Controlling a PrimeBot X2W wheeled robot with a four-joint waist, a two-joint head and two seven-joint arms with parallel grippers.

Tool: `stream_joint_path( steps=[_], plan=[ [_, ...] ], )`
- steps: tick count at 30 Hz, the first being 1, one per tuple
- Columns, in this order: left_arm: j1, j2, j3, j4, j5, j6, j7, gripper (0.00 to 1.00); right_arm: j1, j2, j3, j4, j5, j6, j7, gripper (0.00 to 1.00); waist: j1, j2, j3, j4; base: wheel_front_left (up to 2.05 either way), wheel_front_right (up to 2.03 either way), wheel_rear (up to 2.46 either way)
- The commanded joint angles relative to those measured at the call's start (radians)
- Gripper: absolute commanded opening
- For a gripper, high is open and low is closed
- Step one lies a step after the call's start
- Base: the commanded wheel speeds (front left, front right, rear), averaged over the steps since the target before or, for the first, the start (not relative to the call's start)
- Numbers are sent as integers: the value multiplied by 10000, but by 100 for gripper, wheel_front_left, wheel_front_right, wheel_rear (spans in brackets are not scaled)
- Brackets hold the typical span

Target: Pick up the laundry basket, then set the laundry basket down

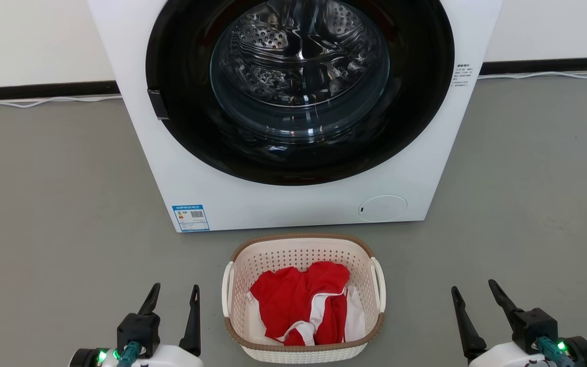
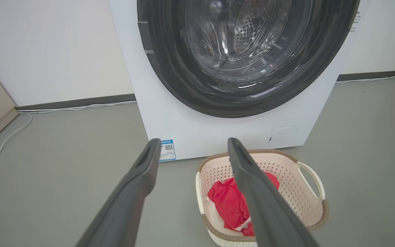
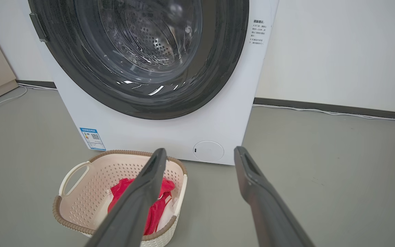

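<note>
Laundry basket (image 1: 283, 257): stands upright on the grey floor (image 1: 69, 204), just in front of the washer (image 1: 293, 204) and between the two grippers.

Contents: a bunched red garment (image 1: 298, 295) lying over white fabric (image 1: 357, 316), all below the brown rim. The washer drum looks empty through the door glass.

Left gripper (image 1: 176, 288) and right gripper (image 1: 473, 286): jaws spread wide, holding nothing, each well apart from the nearest loop handle.

Hazards, as judged:
- Uneven lifting by the two arms would tilt the laundry basket and let the clothes slide out.
- A finger that misses a handle could slip on the perforated wall.
- Forward swing could strike the washer front.
</note>
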Motion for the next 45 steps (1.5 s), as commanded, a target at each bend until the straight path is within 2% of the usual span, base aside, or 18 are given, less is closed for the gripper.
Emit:
stream_joint_path(
  steps=[1, 11, 23, 33, 41, 45],
  plan=[
    [-524, 2, 348, -216, -27, -48, -109, 100, -476, -124, 233, -192, -44, 62, -139, 100, 0, 0, 11, 4, 0, 0, 0],
    [-764, -41, 412, -112, -26, -130, -109, 100, -662, -86, 321, -144, 39, 62, -139, 100, 0, 0, 377, 77, 0, 0, 0],
    [-2015, -81, 312, 840, -208, -399, -109, 100, -1926, 6, 239, 630, 158, 62, -139, 100, 0, 0, 1936, 222, 0, 0, 0],
    [-4036, -101, -171, 3136, -470, -622, -109, 100, -3788, -151, 694, 2508, 90, 62, 400, 100, 0, 0, 3631, 424, 0, 0, 0],
    [-5945, -104, -760, 4943, -1305, -771, -109, 100, -5241, -444, 970, 3666, 51, 62, 947, 100, 0, 0, 5020, 668, 0, 0, 0],
    [-6804, -105, -1234, 5567, -1492, -705, -109, 100, -5854, -601, 976, 4098, -76, 62, 1122, 100, 0, 0, 5677, 795, 0, 0, 0]
  ],
)
